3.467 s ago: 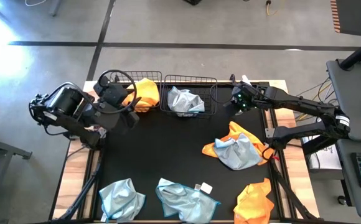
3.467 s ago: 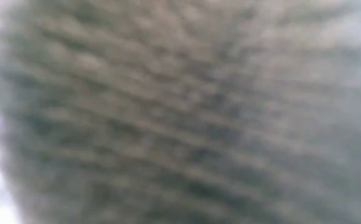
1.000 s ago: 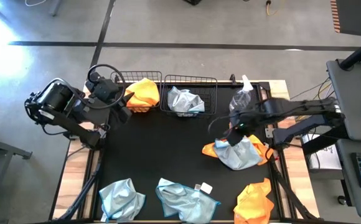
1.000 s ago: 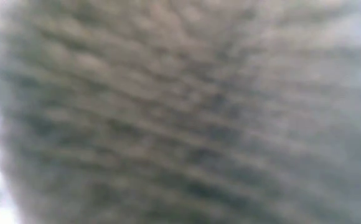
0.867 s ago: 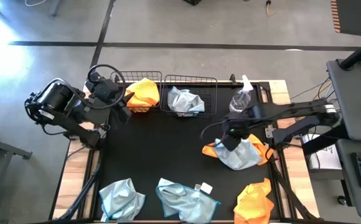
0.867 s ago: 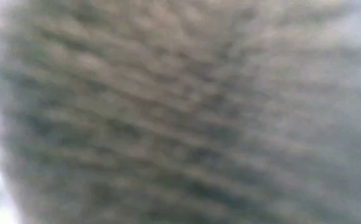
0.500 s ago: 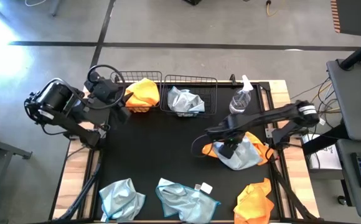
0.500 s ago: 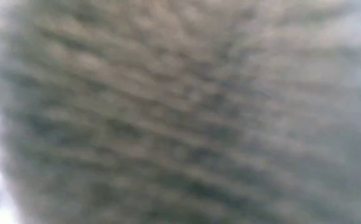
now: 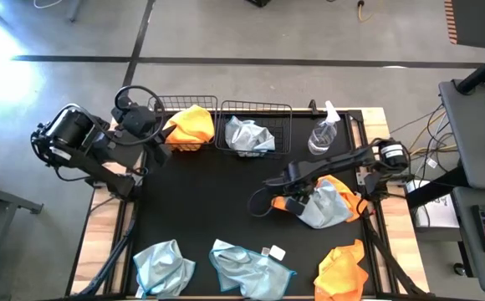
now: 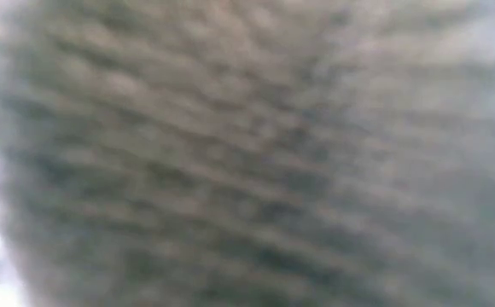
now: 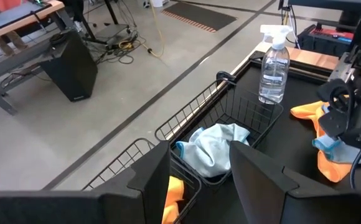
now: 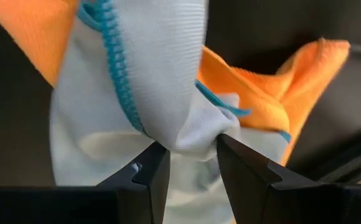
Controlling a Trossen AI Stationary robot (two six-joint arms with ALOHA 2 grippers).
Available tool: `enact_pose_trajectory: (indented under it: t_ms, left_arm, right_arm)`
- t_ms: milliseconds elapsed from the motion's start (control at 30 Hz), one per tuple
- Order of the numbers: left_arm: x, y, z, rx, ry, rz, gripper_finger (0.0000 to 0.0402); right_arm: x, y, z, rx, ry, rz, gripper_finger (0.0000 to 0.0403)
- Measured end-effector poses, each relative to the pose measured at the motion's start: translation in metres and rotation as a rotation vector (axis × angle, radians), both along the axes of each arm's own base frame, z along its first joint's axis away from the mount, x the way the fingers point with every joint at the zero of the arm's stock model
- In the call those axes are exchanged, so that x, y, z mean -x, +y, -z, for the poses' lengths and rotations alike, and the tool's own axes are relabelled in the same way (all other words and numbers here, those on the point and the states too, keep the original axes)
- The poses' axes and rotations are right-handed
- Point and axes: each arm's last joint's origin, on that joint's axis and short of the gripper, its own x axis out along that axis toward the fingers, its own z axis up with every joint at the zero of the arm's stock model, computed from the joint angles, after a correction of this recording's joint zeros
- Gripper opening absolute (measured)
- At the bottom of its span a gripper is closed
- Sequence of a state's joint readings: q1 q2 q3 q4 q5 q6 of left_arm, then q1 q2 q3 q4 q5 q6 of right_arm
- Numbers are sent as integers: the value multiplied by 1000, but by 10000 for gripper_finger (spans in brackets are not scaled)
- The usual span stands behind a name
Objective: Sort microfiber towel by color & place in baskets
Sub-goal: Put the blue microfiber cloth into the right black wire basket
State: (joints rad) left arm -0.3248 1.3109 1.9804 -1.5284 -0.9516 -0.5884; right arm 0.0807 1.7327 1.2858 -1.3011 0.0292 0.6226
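My right gripper [image 9: 291, 201] [image 12: 190, 149] is down at the left edge of a pile on the mat's right side, where a pale blue-grey towel [image 9: 322, 205] lies on an orange towel [image 9: 343, 194]. It is part open at the blue one. My left gripper [image 9: 160, 144] [image 11: 199, 162] is open and hovers at the left basket's [image 9: 169, 104] near-left corner. That basket holds an orange towel [image 9: 191, 125]. The right basket [image 9: 259, 107] [image 11: 243, 112] holds a pale blue towel [image 9: 249, 134] [image 11: 215, 146]. The low view shows only a blurred surface. My right gripper holds its two fingers apart at a bunched fold of the pale blue towel [image 12: 187, 134], coming from above. The teal-stitched hem [image 12: 115, 68] runs away from the fold. The rest of the towel still lies on the orange one [image 12: 274, 81] and the mat.
A clear spray bottle [image 9: 322, 134] [image 11: 272, 71] stands upright right of the baskets. Two pale blue towels [image 9: 163, 266] [image 9: 249, 267] and an orange towel [image 9: 343, 269] lie along the near edge. The black mat's middle [image 9: 217, 201] is bare.
My right gripper has swung from beside the spray bottle toward the table's near-left and come down onto the left edge of the blue-and-orange pile. The pile's blue towel has bunched slightly there.
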Motion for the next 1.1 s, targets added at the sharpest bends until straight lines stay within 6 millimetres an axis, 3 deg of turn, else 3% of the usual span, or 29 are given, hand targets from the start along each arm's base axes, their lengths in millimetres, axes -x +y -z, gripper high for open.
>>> enact_pose_trajectory:
  t_ms: [333,867,1100]
  left_arm:
    - [-1,0,1,11,-8,-7,151]
    - [-3,-1,2,26,-6,-1,151]
    - [-3,-2,2,29,-5,1,151]
  right_arm:
    - [-13,-1,3,60,-136,-36,125]
    - [-13,-1,4,67,-139,-1,124]
    - [-13,-1,4,69,-140,17,79]
